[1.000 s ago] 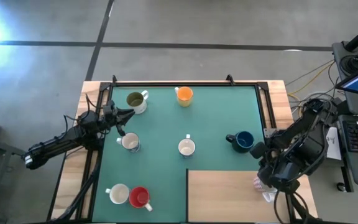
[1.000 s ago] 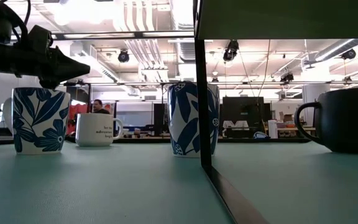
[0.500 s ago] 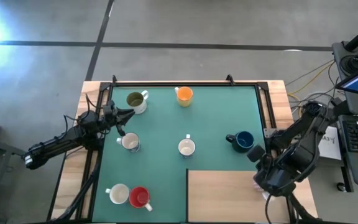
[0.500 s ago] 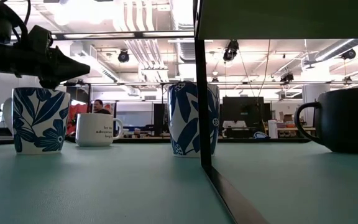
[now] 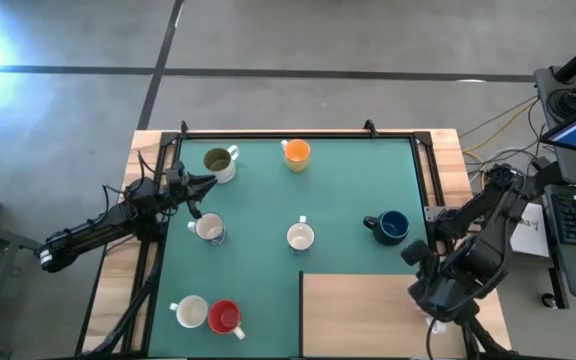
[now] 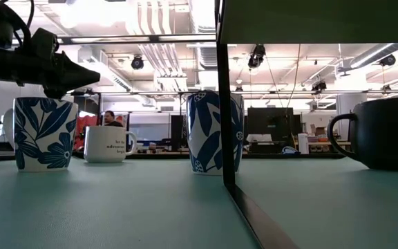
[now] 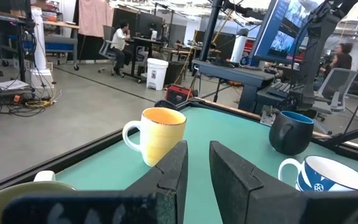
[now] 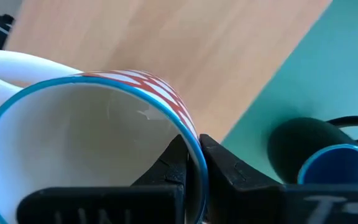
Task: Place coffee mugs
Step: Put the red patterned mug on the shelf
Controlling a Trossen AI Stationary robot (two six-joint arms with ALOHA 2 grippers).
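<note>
Red-and-white striped mug point(image 8: 86, 155) pinched by its rim at the table's right edge.

Right gripper point(image 5: 430, 308) closed on the mug wall over the wooden panel point(image 5: 358, 310), one finger inside and one outside, likely so the cup hangs upright for carrying to the green mat point(image 5: 308, 190). Dark blue mug point(image 5: 392, 226) close by on the mat. Left gripper point(image 7: 196, 163) parked between the olive-lined mug point(image 5: 217, 161) and a white mug point(image 5: 208, 228), fingers narrowly parted, holding nothing.
</note>
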